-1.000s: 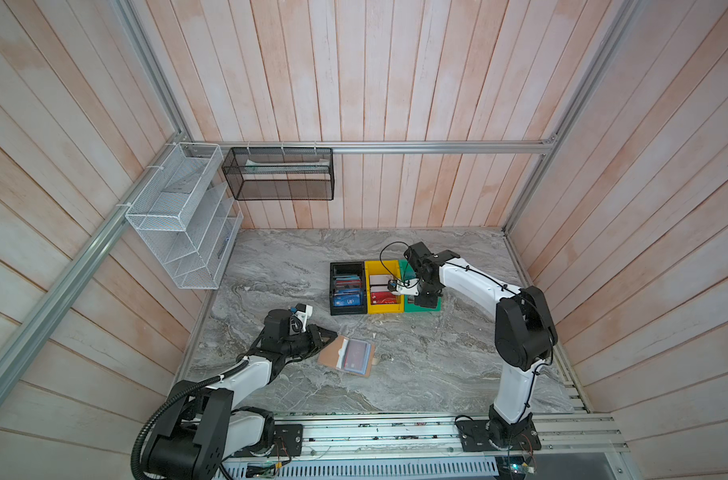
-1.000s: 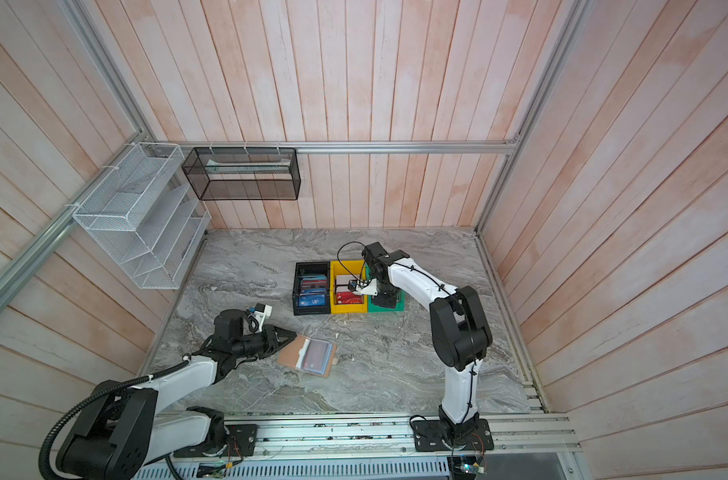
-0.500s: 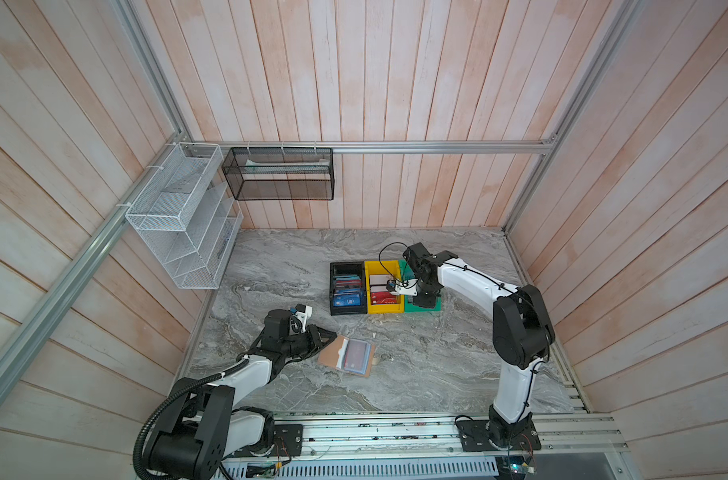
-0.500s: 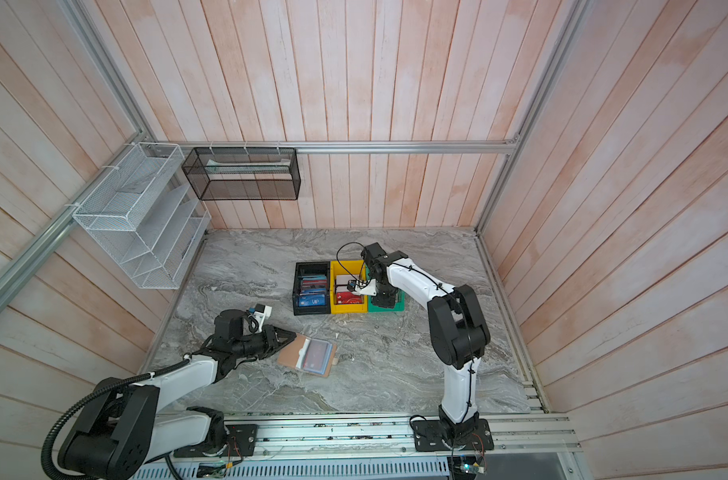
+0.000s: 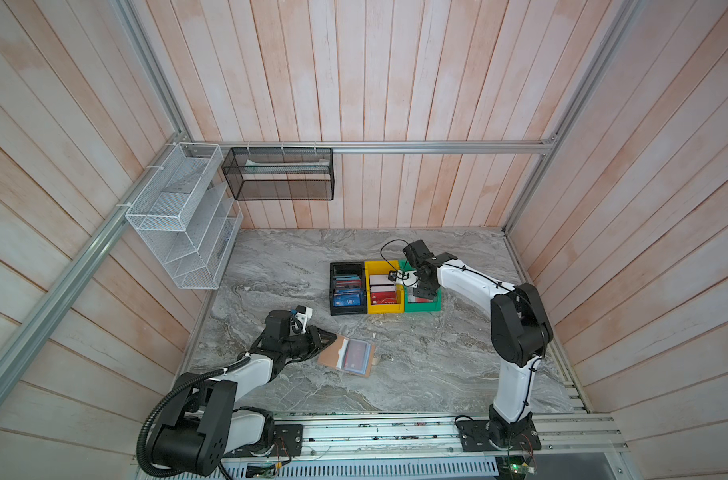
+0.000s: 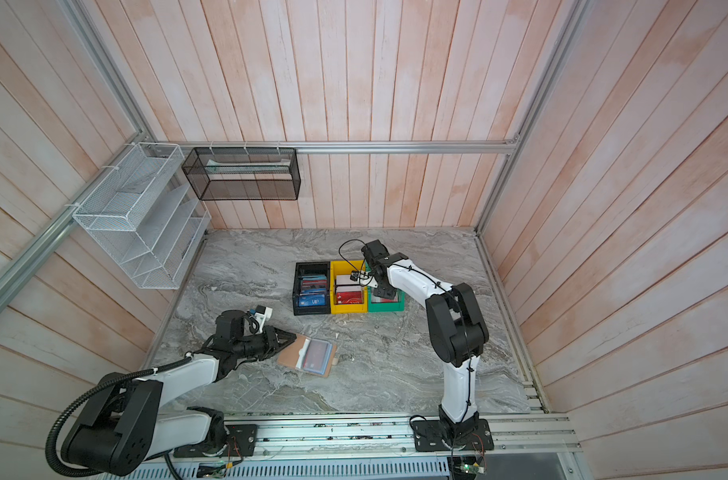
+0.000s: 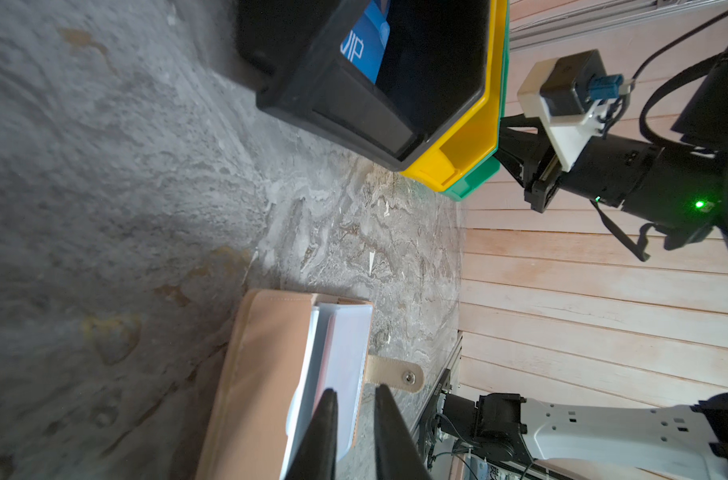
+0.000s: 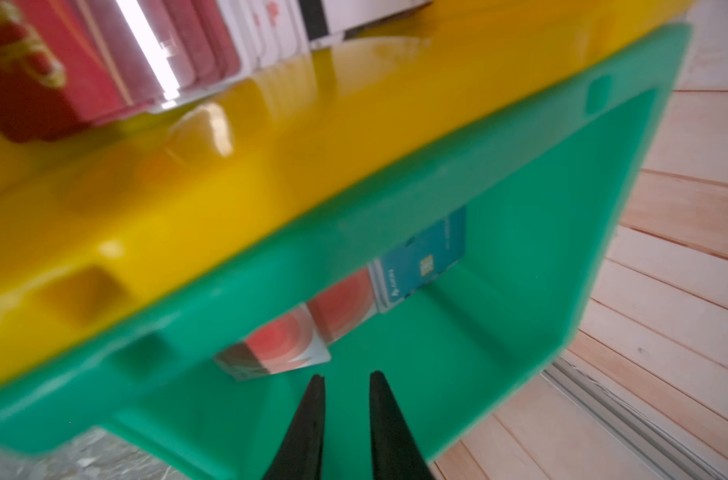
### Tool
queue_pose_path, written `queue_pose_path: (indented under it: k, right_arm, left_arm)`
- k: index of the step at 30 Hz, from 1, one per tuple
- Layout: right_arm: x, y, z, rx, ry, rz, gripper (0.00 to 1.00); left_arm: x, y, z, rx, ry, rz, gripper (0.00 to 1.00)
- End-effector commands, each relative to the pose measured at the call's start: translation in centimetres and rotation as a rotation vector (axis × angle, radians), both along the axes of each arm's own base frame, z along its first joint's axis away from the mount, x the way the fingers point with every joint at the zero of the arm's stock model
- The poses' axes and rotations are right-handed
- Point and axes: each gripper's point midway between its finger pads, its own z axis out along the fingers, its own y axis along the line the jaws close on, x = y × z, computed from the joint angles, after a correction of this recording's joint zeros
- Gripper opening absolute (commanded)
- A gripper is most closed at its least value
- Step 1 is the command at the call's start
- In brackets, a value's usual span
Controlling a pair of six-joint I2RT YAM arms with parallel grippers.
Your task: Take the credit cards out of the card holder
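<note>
The tan card holder (image 5: 333, 353) (image 6: 291, 353) (image 7: 266, 353) lies open on the table, with a reddish card (image 5: 356, 355) under its clear sleeve. My left gripper (image 5: 333, 337) (image 7: 356, 390) sits at its left edge, jaws a narrow gap apart over the sleeve pages, nothing visibly pinched. My right gripper (image 5: 423, 294) (image 8: 344, 376) reaches down into the green bin (image 5: 422, 307) (image 8: 478, 332), narrowly open and empty. Just ahead of it in the bin lie a white card with a red circle (image 8: 279, 353), a second like it (image 8: 341, 307) and a blue card (image 8: 424, 257).
A yellow bin (image 5: 383, 309) with red cards and a black bin (image 5: 345, 311) with a blue VIP card (image 7: 362, 41) stand beside the green bin. A white wire rack (image 5: 179, 216) and a black mesh basket (image 5: 279, 174) hang on the walls.
My right gripper's jaws have parted from shut to narrowly open over the green bin. The left arm and the card holder have not moved.
</note>
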Motion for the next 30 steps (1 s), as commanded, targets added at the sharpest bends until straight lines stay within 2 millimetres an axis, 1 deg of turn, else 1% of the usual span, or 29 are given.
queue_pose_path:
  k: [1, 2, 3, 4, 5, 6, 8, 10, 12, 13, 14, 16, 19, 23, 27, 30]
  right_arm:
    - [1.8, -0.2, 3.9, 0.029, -0.163, -0.075, 0.22]
    - [1.5, 0.0, 4.9, 0.051, -0.187, -0.085, 0.22]
    - [0.9, 0.6, 6.2, 0.089, -0.212, -0.093, 0.22]
    - [-0.1, 1.5, 7.1, 0.132, -0.225, -0.093, 0.21]
    - [-1.2, 2.5, 7.7, 0.179, -0.225, -0.090, 0.19]
    - [-2.8, 4.0, 7.9, 0.242, -0.208, -0.079, 0.17]
    - [-6.0, 7.0, 7.9, 0.373, -0.161, -0.066, 0.11]
    - [-9.8, 10.9, 7.4, 0.543, -0.052, -0.061, 0.04]
    - [-13.6, 14.2, 6.7, 0.720, 0.106, -0.052, 0.03]
    - [-15.3, 15.6, 6.4, 0.807, 0.185, -0.062, 0.03]
    - [-16.5, 16.6, 6.2, 0.890, 0.253, -0.085, 0.01]
    - [-18.7, 17.7, 5.2, 1.025, 0.379, -0.151, 0.00]
    - [-20.2, 18.0, 3.9, 1.130, 0.468, -0.226, 0.00]
    - [-21.0, 18.4, 2.8, 1.184, 0.534, -0.250, 0.00]
    - [-21.4, 19.0, 1.2, 1.148, 0.567, -0.255, 0.00]
    - [-21.3, 19.1, 0.0, 1.132, 0.578, -0.263, 0.00]
  left_arm:
    - [0.5, 0.4, -0.3, 0.032, -0.009, 0.009, 0.20]
    - [0.4, 0.6, -0.8, 0.054, 0.010, 0.021, 0.20]
    - [0.4, 1.0, -1.4, 0.079, 0.031, 0.035, 0.19]
    - [0.2, 1.2, -2.0, 0.096, 0.053, 0.044, 0.17]
    - [0.2, 1.3, -2.3, 0.105, 0.066, 0.050, 0.15]
    - [0.1, 1.4, -2.6, 0.109, 0.075, 0.052, 0.13]
    - [-0.2, 1.5, -3.0, 0.112, 0.086, 0.058, 0.11]
    - [-0.4, 1.7, -3.3, 0.121, 0.096, 0.068, 0.07]
    - [-0.7, 1.9, -3.6, 0.131, 0.107, 0.077, 0.05]
    - [-0.9, 2.0, -3.7, 0.137, 0.112, 0.083, 0.04]
    - [-1.0, 2.0, -3.8, 0.139, 0.115, 0.082, 0.04]
    - [-1.4, 2.2, -4.2, 0.156, 0.133, 0.088, 0.03]
    - [-1.7, 2.6, -4.6, 0.186, 0.150, 0.102, 0.02]
    - [-1.9, 2.7, -4.7, 0.204, 0.159, 0.106, 0.02]
    - [-2.4, 2.8, -5.3, 0.227, 0.180, 0.111, 0.01]
    - [-2.6, 2.8, -5.6, 0.224, 0.189, 0.117, 0.01]
